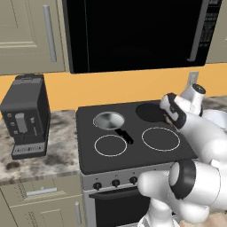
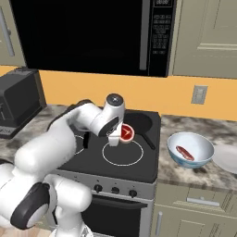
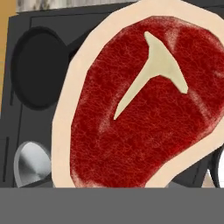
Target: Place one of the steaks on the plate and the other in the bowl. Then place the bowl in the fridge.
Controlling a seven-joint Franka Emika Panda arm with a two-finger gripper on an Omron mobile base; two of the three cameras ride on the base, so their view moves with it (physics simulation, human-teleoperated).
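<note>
small round grey pan with black handle point(image 1: 109, 120) on black stovetop point(image 1: 133, 153); black coffee machine point(image 1: 26, 116) left on mottled stone surface point(image 1: 42, 162).

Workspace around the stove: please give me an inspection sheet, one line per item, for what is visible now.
Surface: black stove top with ring burners, set between speckled stone counters.
Job's things: one steak held above the front burner; second steak lying in the bowl; plate bare, right of the bowl.
Clutter: grey pan on a rear burner; coffee machine on the left counter.
Grippers: gripper with jaws closed on the steak.
Cables: nothing seen.
Surroundings: black microwave overhead, beige cabinets, wall outlet.
</note>
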